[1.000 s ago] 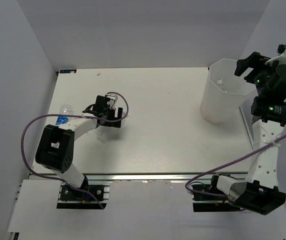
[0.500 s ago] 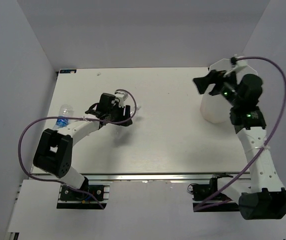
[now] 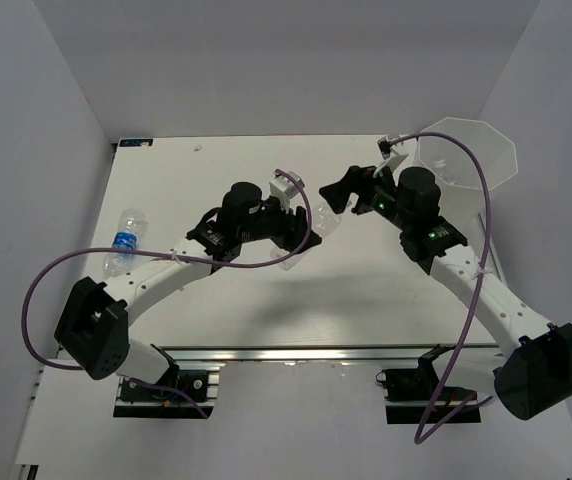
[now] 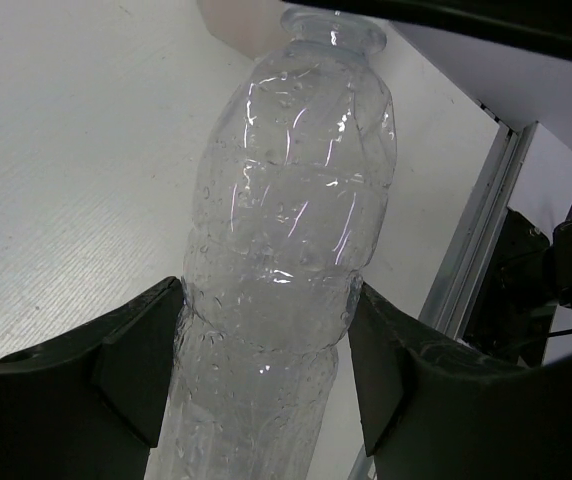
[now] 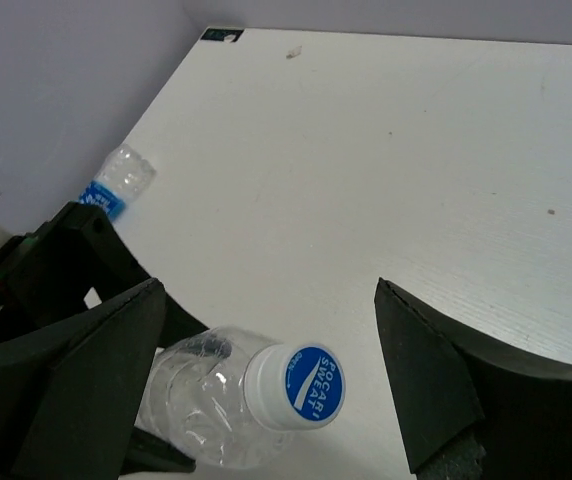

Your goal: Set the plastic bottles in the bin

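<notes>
My left gripper (image 3: 292,234) is shut on a clear plastic bottle (image 3: 306,244) and holds it above the middle of the table. In the left wrist view the crinkly bottle (image 4: 288,230) sits squeezed between both fingers of that gripper (image 4: 266,355). My right gripper (image 3: 338,206) is open, just right of the bottle's cap end. In the right wrist view the blue-and-white cap (image 5: 304,386) lies between the spread fingers of that gripper (image 5: 266,385), untouched. A second bottle (image 3: 121,241) with a blue label lies at the table's left edge and also shows in the right wrist view (image 5: 112,181). The bin (image 3: 471,160) stands at the back right.
Grey walls close the table on the left, back and right. The bin's base (image 4: 238,25) shows behind the held bottle in the left wrist view. An aluminium rail (image 4: 478,250) runs along the table's edge. Purple cables loop from both arms.
My left arm has carried the bottle to the right, from the left side to the table's middle. My right arm has swung left from over the bin to the bottle's cap end, jaws open.
</notes>
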{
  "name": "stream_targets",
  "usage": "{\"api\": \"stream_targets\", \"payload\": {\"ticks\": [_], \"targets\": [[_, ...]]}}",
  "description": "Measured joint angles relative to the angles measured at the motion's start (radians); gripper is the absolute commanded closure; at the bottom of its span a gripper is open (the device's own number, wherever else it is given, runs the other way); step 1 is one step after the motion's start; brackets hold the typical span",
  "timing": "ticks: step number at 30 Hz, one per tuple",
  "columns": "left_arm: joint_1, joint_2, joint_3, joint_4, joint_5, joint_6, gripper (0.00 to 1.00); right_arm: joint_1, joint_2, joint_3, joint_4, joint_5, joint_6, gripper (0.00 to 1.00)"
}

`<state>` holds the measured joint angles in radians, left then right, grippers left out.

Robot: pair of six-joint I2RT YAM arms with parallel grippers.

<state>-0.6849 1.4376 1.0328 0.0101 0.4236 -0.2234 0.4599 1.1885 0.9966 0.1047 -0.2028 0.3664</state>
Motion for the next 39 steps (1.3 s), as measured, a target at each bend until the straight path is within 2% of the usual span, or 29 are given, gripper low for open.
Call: {"api": "stream_targets", "payload": {"ticks": [6, 9, 10, 11, 12, 13, 14, 16, 19, 22, 24, 25, 28, 30, 34, 37, 39], "targets": [[-0.005, -0.050, 0.000, 0.027, -0.034, -0.026, 0.47, 0.037, -0.027, -0.065, 0.095, 0.103, 0.071, 0.14], [-0.006, -0.071, 0.000, 0.039, -0.047, -0.046, 0.47, 0.063, -0.031, -0.071, 0.155, 0.125, 0.096, 0.33], [-0.006, -0.071, 0.000, 0.049, -0.047, -0.051, 0.47, 0.071, -0.031, -0.071, 0.173, 0.127, 0.099, 0.48], [-0.006, -0.071, 0.000, 0.055, -0.048, -0.056, 0.46, 0.077, -0.031, -0.071, 0.189, 0.129, 0.103, 0.57], [-0.006, -0.071, 0.000, 0.053, -0.047, -0.061, 0.27, 0.082, -0.031, -0.071, 0.206, 0.138, 0.105, 0.64], [-0.006, -0.071, 0.000, 0.058, -0.046, -0.064, 0.14, 0.084, -0.031, -0.072, 0.213, 0.143, 0.106, 0.74], [-0.006, -0.071, 0.001, 0.063, -0.048, -0.063, 0.03, 0.084, -0.031, -0.072, 0.224, 0.147, 0.125, 0.78], [-0.007, -0.071, 0.004, 0.060, -0.069, -0.070, 0.02, 0.086, -0.031, -0.072, 0.232, 0.152, 0.120, 0.87], [-0.010, -0.071, 0.037, 0.014, -0.148, -0.067, 0.02, 0.092, -0.024, -0.061, 0.211, 0.176, 0.095, 0.90], [-0.014, -0.063, 0.111, -0.080, -0.284, -0.042, 0.02, 0.084, -0.004, 0.003, 0.156, 0.214, 0.038, 0.92], [-0.015, -0.051, 0.173, -0.141, -0.404, -0.020, 0.02, 0.069, 0.012, 0.082, 0.107, 0.247, -0.023, 0.93], [-0.013, -0.044, 0.199, -0.163, -0.463, -0.012, 0.02, 0.057, 0.023, 0.132, 0.084, 0.264, -0.051, 0.99], [0.034, -0.019, 0.275, -0.240, -0.603, -0.010, 0.02, -0.021, 0.050, 0.304, 0.033, 0.293, -0.142, 1.00], [0.102, -0.002, 0.301, -0.277, -0.640, -0.023, 0.02, -0.097, 0.061, 0.410, -0.002, 0.298, -0.184, 1.00], [0.353, 0.050, 0.313, -0.388, -0.734, -0.108, 0.02, -0.260, 0.073, 0.581, -0.058, 0.349, -0.263, 1.00], [0.500, 0.080, 0.308, -0.465, -0.771, -0.161, 0.02, -0.339, 0.069, 0.628, -0.085, 0.426, -0.340, 1.00], [0.560, 0.077, 0.292, -0.495, -0.786, -0.185, 0.02, -0.370, 0.067, 0.628, -0.106, 0.478, -0.384, 0.99]]}}
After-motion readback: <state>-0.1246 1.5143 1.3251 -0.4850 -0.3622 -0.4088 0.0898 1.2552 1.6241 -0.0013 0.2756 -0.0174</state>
